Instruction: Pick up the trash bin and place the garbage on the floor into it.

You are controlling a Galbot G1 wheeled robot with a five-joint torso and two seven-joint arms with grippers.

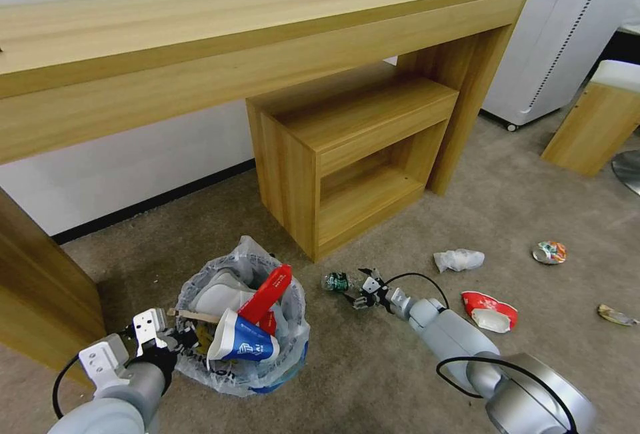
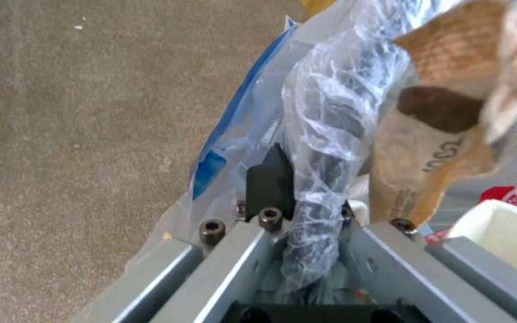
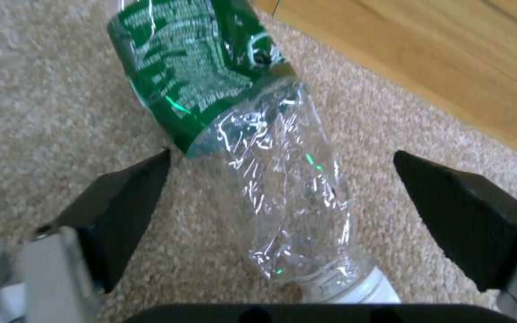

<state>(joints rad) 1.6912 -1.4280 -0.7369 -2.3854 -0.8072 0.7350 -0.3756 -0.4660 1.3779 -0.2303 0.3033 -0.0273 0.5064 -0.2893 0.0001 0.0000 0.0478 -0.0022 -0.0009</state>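
The trash bin (image 1: 267, 361) sits on the beige floor (image 1: 373, 381) at about seven o'clock in the head view, its crinkly whitish bag with a blue patch bulging over the rim. The left gripper (image 1: 175, 339) stands at the bin's nine o'clock side, and in the left wrist view its fingers (image 2: 270, 181) are pressed together on the bin's bag-covered rim (image 2: 324, 134). Packed inside the bin are white slippers (image 1: 220, 294), a thin wooden stick (image 1: 193, 316), a red wrapper (image 1: 270, 291) and a blue-white cup (image 1: 240, 341) lying on its side with its mouth toward nine o'clock.

Just past the bin at its three o'clock lies a crushed clear bottle (image 1: 335, 281) with a green label, its long axis running roughly nine to three in the head view, the label end toward the bin. The right gripper (image 1: 363, 294) is low over the carpet at the bottle's cap end; in the right wrist view its two black fingers (image 3: 124, 202) stand wide apart on either side of the bottle (image 3: 258, 148), not touching it, and the white cap points back toward the wrist.

Behind the bottle, at twelve o'clock, stands a low wooden shelf unit (image 1: 347, 154) under a long wooden desk (image 1: 233, 34), close to the bottle.

Farther toward three o'clock the carpet holds a white tissue (image 1: 459, 259), a flattened red-white paper cup (image 1: 490, 309), a crushed can (image 1: 550, 252) and, by the edge, a small crumpled scrap (image 1: 617, 315). All lie well apart from the bin.
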